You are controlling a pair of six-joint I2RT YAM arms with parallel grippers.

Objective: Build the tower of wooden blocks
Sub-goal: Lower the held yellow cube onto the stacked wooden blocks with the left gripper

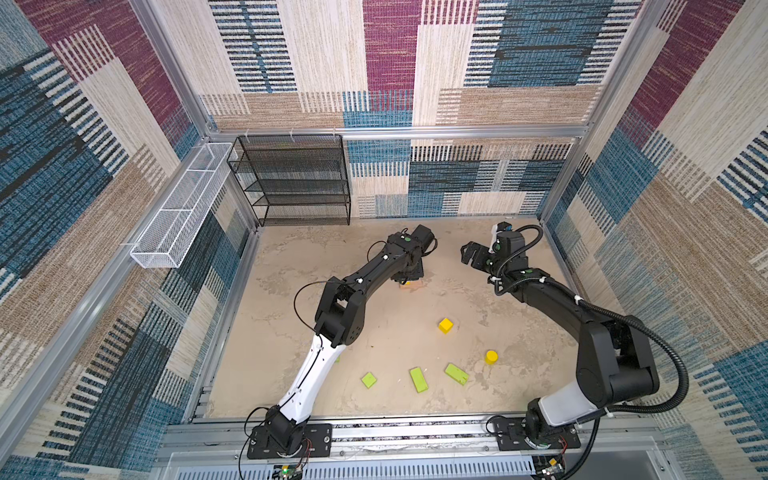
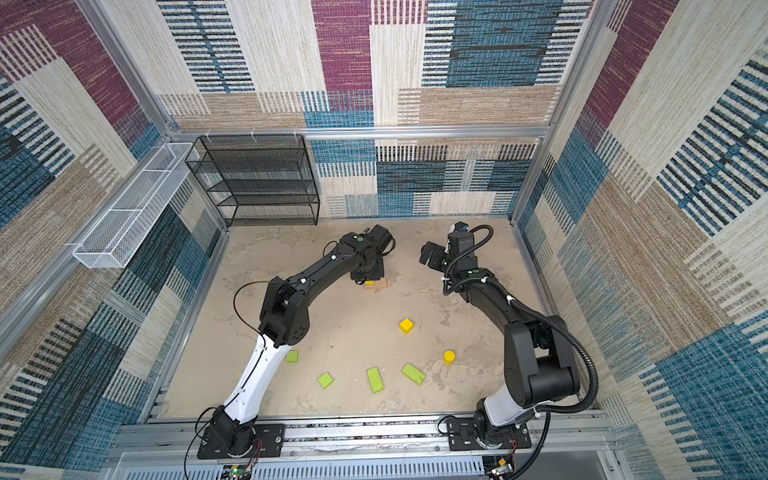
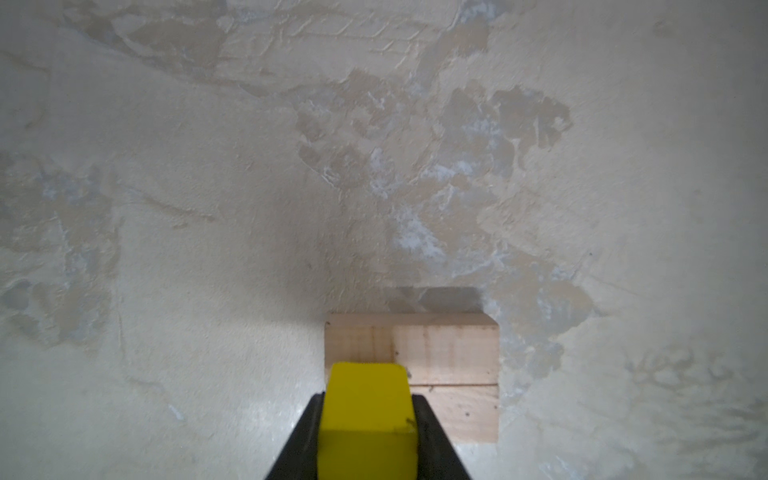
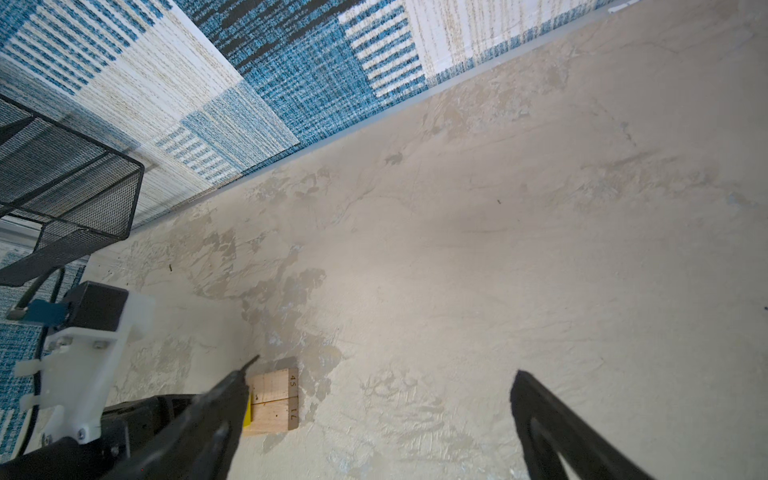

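Yellow cube in left claw, by tan bars, mesh shelf beyond

Two tan bars lie side by side. Two yellow cubes: one at the bars, one well apart from them. One yellow cylinder and four lime-green flat pieces, farther from the bars.

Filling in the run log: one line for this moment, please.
left gripper: shut on yellow cube at tan bars | right gripper: open, empty
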